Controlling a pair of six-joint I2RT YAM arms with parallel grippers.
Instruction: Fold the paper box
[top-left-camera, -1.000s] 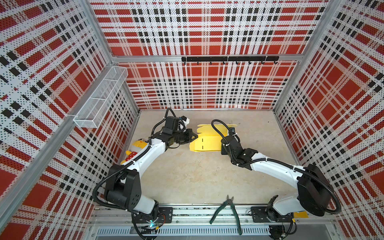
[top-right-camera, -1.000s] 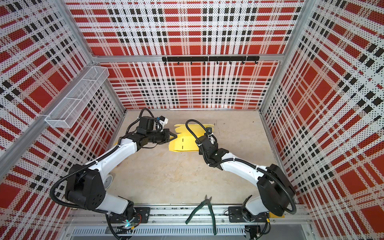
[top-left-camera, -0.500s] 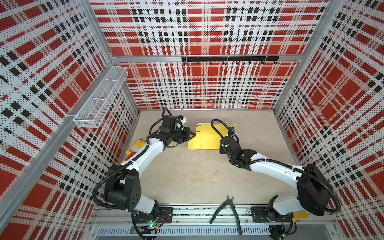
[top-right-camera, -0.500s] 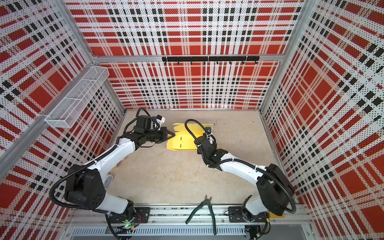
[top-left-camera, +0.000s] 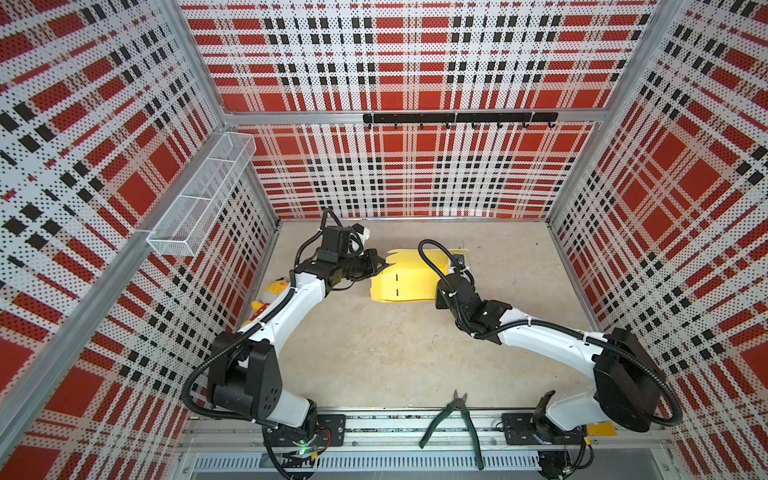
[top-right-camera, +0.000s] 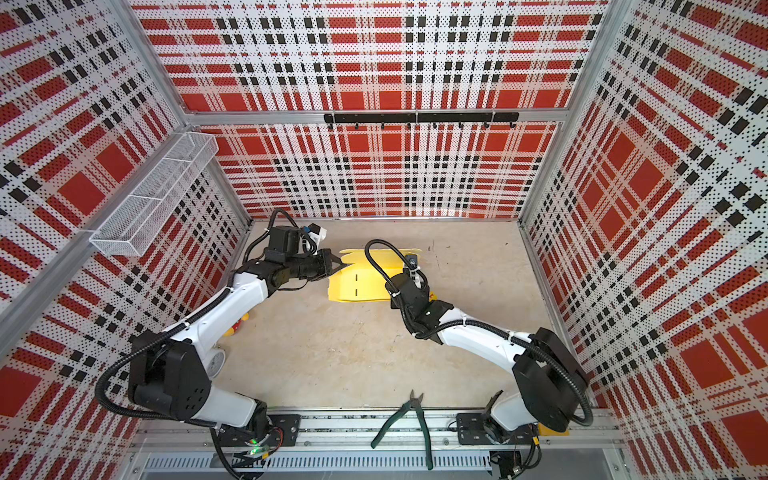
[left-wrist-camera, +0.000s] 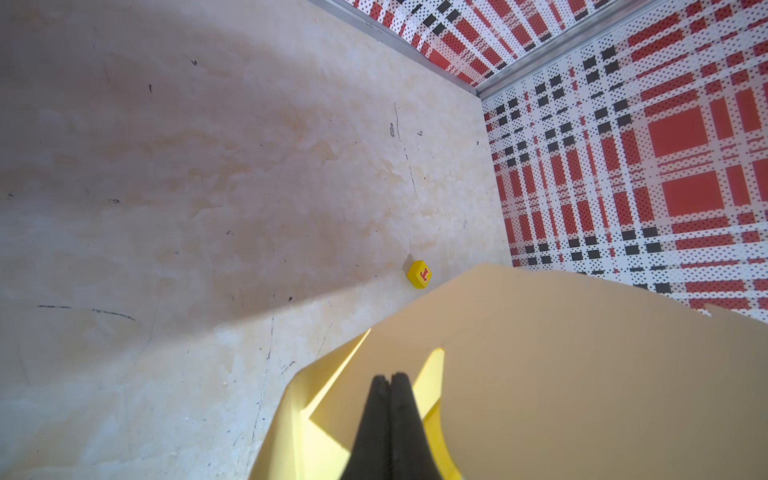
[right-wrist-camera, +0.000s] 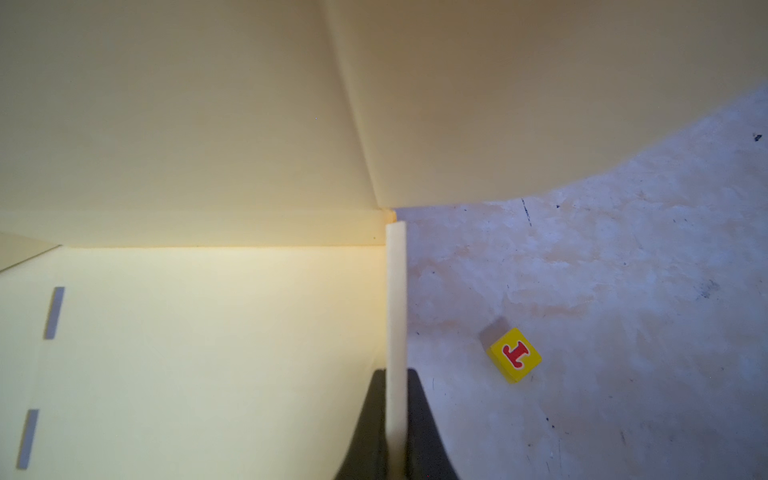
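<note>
The paper box (top-left-camera: 409, 280) lies partly folded toward the back of the counter (top-left-camera: 374, 353), between the two arms. The right gripper (right-wrist-camera: 395, 376) is clamped on an upright flap of it, seen edge-on between its fingers. The left gripper (left-wrist-camera: 390, 380) is clenched, tips together against the box's opposite side, apparently pressing rather than pinching. A small yellow cube (right-wrist-camera: 515, 355) sits near the box.

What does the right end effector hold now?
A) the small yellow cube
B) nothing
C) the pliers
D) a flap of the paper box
D: the right wrist view shows a thin flap of the paper box pinched in the right end effector, with the cube lying apart.
</note>
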